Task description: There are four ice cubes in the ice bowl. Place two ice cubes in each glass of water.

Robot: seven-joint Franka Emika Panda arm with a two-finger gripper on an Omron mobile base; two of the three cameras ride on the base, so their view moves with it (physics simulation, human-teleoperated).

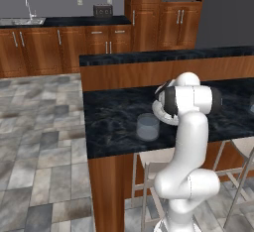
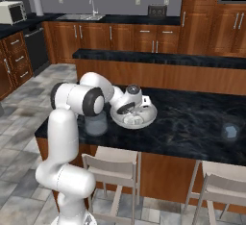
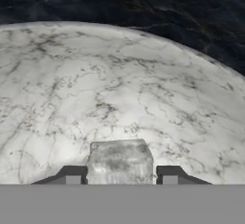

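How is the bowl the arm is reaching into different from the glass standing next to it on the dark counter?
The ice bowl is wide, shallow and opaque, speckled grey-white; the glass of water is narrower, straight-sided and see-through bluish. The gripper is down inside the bowl, an ice cube between its fingertips, while nothing reaches into the glass. Both stand upright on the counter.

A dark marbled stone countertop tops the wooden island, with pale metal-framed stools tucked beneath it. Behind stand reddish-brown wooden cabinets, a steel sink with faucet and a white microwave (far left), over grey stone floor tiles.
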